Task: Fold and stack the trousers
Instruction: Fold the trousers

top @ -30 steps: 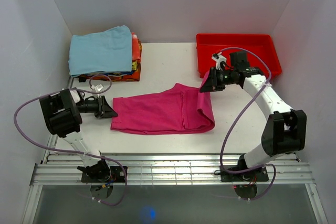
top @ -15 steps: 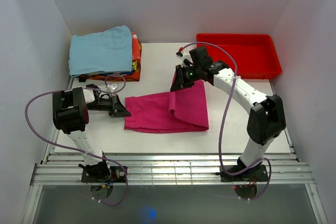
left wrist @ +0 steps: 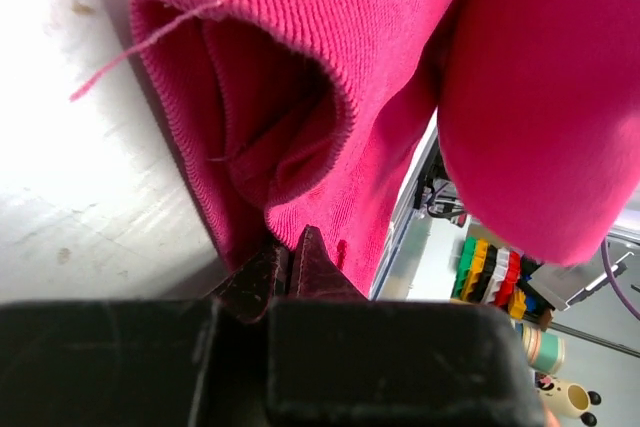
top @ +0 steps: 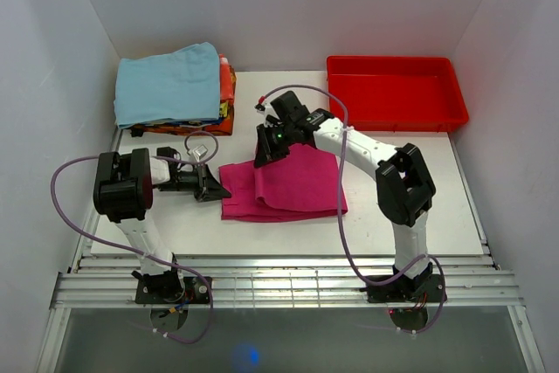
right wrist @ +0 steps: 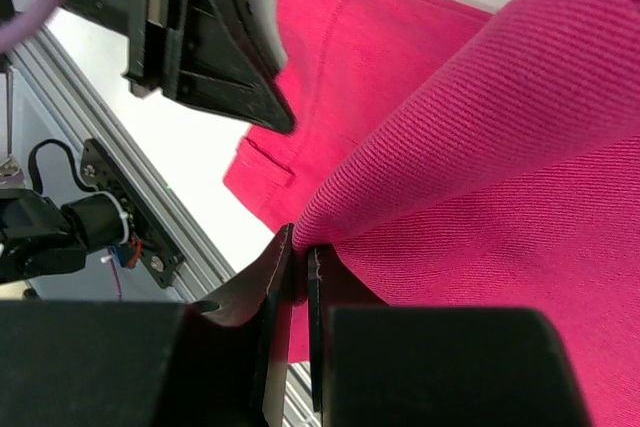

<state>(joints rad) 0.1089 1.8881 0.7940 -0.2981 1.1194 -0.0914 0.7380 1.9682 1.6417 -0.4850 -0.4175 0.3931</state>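
The magenta-pink soft cloth trousers lie partly doubled over near the middle of the white table, between the two tools. The right gripper has its jaws nearly together, pinching a raised fold at the trousers' far left corner. The left gripper, jaws fully closed, nips the trousers' left hem low against the table.

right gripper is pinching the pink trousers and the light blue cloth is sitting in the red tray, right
Not quite. The right gripper is pinching the trousers, but the light blue cloth is not in the red tray. It lies on top of a pile of folded clothes at the back left, apart from the tray. The top external view shows this.
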